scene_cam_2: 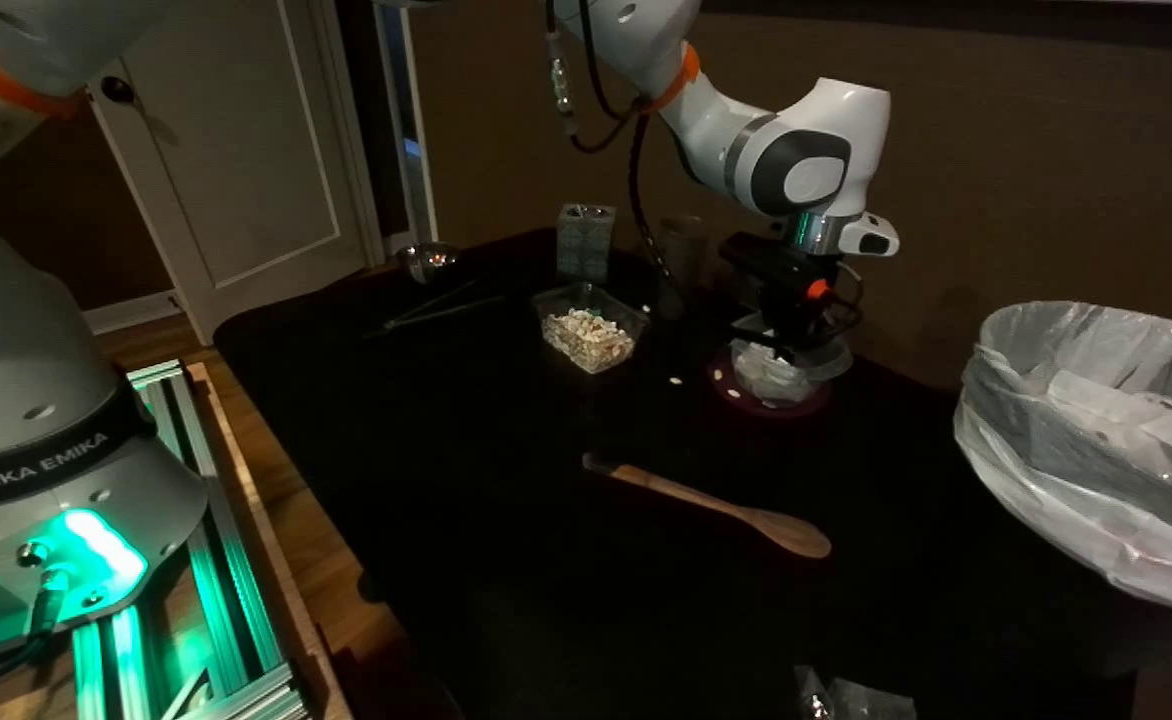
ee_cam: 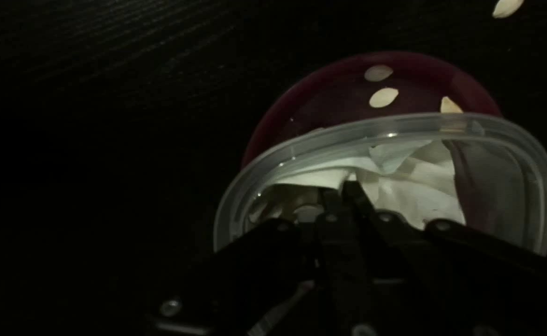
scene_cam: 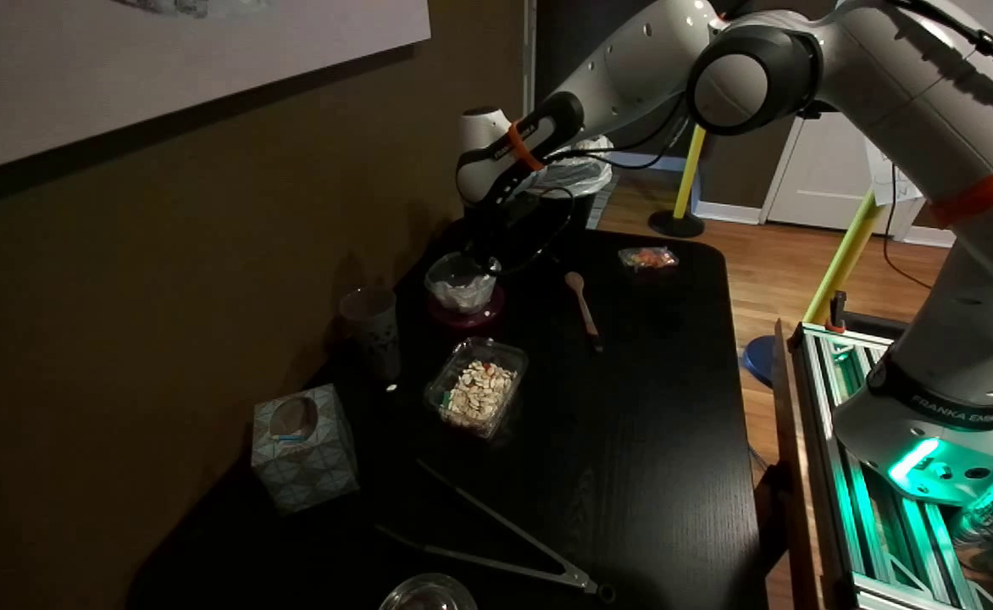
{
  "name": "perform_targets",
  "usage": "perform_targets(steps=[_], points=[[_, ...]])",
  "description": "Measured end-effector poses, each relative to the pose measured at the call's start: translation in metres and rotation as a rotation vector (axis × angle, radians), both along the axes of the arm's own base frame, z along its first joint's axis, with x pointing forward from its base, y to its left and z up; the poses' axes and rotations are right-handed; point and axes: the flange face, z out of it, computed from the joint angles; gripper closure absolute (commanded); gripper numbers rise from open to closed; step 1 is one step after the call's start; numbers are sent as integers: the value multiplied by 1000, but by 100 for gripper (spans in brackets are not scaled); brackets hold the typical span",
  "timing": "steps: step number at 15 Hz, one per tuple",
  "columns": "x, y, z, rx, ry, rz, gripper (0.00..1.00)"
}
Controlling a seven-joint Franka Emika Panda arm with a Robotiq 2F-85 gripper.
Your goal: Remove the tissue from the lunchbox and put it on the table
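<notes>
The lunchbox is a clear round tub point(ee_cam: 395, 125) over a dark red round base point(ee_cam: 339, 95); its red base shows in both exterior views point(scene_cam: 463, 320) point(scene_cam_2: 796, 408). It stands on the black table point(scene_cam: 632, 440), near the wall. The crumpled white tissue point(ee_cam: 413, 191) is inside the tub and shows through its wall point(scene_cam: 465, 296). My gripper point(ee_cam: 341, 188) reaches down into the tub. Its fingertips are close together, with a white tissue edge between them. In an exterior view the gripper point(scene_cam_2: 791, 340) is dark, its tips hidden by the tub.
A clear container of pale flakes point(scene_cam: 479, 391), a tall cup point(scene_cam: 374, 330) and a patterned tissue box point(scene_cam: 306, 449) stand nearby. A wooden spoon point(scene_cam_2: 706, 495) and metal tongs point(scene_cam: 505, 525) lie on the table. A lined bin point(scene_cam_2: 1126, 430) stands at the table's end.
</notes>
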Motion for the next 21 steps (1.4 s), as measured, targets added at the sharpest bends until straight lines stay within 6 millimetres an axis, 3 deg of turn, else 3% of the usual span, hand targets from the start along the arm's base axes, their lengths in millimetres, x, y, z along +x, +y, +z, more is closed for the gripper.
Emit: perform_targets(steps=[6, 8, 11, 15, 21], points=[[8, 10, 14, 16, -28, 19, 100], [16, 19, 40, 40, -78, 42, 100], [22, 22, 98, 73, -177, 67, 100], [12, 5, 168, 103, -272, 62, 100], [-15, -29, 221, 55, -409, 8, 100]])
